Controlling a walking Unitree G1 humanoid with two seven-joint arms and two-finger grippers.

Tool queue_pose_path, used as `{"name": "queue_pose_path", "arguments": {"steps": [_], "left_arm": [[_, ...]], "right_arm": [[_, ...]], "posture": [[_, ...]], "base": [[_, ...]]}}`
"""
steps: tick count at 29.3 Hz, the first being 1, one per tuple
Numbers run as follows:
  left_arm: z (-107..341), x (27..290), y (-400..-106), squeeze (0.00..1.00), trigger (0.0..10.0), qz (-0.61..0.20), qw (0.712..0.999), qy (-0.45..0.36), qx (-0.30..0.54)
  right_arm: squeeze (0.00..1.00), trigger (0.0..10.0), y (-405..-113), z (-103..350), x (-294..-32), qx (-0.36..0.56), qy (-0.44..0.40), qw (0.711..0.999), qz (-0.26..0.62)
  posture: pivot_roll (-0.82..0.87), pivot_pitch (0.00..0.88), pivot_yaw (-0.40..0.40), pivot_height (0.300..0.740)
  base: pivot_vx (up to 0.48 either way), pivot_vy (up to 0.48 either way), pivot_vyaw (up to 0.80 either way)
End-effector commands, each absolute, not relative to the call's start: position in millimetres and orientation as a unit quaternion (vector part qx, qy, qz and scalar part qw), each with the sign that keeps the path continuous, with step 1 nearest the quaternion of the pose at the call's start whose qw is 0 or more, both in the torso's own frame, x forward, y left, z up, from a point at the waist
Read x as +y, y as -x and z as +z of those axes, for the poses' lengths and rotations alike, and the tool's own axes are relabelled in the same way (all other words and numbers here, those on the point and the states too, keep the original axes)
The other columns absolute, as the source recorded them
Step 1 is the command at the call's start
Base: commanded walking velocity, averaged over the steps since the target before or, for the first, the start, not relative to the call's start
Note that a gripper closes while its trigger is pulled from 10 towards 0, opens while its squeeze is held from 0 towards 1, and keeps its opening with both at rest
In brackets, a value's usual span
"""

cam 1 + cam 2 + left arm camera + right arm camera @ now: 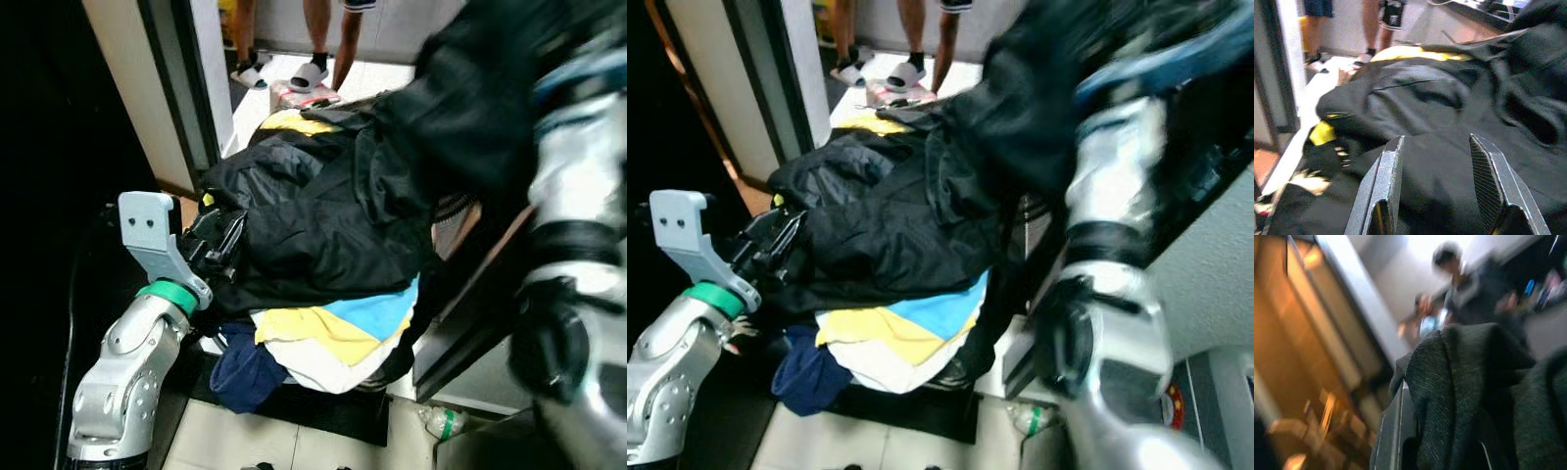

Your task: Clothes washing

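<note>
Our right arm fills the right edge of the frame, blurred, with a dark garment (470, 88) draped over it; the right gripper (1415, 431) has that dark cloth between its jaws, clamped on it as far as we can tell. At lower left, our left gripper (1437, 186) hovers over the clothes pile (313, 245), jaws apart. Black jackets lie on top, with yellow, blue and white pieces and a navy one beneath. Whatever holds the pile is hidden. At upper centre, a person's legs (318, 39) in sandals are cut off.
</note>
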State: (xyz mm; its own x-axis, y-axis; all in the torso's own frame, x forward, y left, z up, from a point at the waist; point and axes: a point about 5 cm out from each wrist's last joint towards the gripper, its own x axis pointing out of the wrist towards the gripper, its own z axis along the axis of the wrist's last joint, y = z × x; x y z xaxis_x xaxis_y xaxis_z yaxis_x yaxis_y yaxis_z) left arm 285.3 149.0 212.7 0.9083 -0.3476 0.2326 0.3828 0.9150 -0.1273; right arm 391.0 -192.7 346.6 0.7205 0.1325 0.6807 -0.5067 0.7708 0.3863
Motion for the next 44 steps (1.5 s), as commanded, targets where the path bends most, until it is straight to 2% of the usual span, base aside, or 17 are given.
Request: {"name": "queue_pose_path", "arguments": {"steps": [1,4,7,14,15,16,17,21,28,44], "left_arm": [[208,150,-285,0.00,10.0,-0.191,0.973,0.084,-0.096],[209,148,-282,0.00,10.0,-0.203,0.971,0.082,-0.098],[210,148,-280,0.00,10.0,-0.207,0.970,0.082,-0.099],[212,149,-278,0.00,10.0,-0.208,0.969,0.083,-0.103],[212,150,-278,0.00,10.0,-0.208,0.969,0.082,-0.104],[212,150,-278,0.00,10.0,-0.208,0.969,0.082,-0.104],[216,150,-276,0.00,10.0,-0.209,0.969,0.076,-0.111],[218,150,-274,0.00,10.0,-0.216,0.967,0.073,-0.116],[220,149,-273,0.00,10.0,-0.223,0.965,0.074,-0.120],[221,148,-272,0.00,10.0,-0.227,0.964,0.071,-0.118]], "right_arm": [[0.00,0.0,-382,351,-176,-0.339,-0.255,0.875,0.233],[0.00,0.0,-375,318,-153,-0.300,-0.232,0.887,0.265],[0.00,0.0,-368,304,-144,-0.287,-0.241,0.888,0.266],[0.00,0.0,-354,294,-142,-0.288,-0.295,0.885,0.217],[0.00,4.0,-350,286,-141,-0.278,-0.287,0.894,0.201],[0.00,4.0,-350,286,-141,-0.278,-0.287,0.894,0.201],[0.00,10.0,-343,267,-137,-0.249,-0.274,0.910,0.185],[0.00,10.0,-335,254,-132,-0.228,-0.280,0.915,0.180],[0.00,10.0,-328,251,-126,-0.217,-0.280,0.918,0.178],[0.00,10.0,-330,255,-142,-0.221,-0.282,0.922,0.149]], "posture": [[0.07,0.017,0.064,0.740],[0.07,0.019,0.061,0.740],[0.07,0.019,0.061,0.740],[0.07,0.019,0.062,0.740],[0.07,0.014,0.061,0.740],[0.07,0.014,0.061,0.740],[0.07,0.008,0.058,0.740],[0.07,0.005,0.058,0.740],[0.07,0.000,0.060,0.740],[0.07,0.000,0.057,0.740]], "base": [[0.000,0.000,0.00],[0.000,0.000,0.00],[0.000,0.000,0.00],[0.000,0.000,0.00],[0.000,0.000,0.00],[0.000,0.000,0.00],[0.000,0.000,0.00],[0.000,0.000,-0.12],[0.000,0.000,-0.80],[0.000,0.000,-0.80]]}}
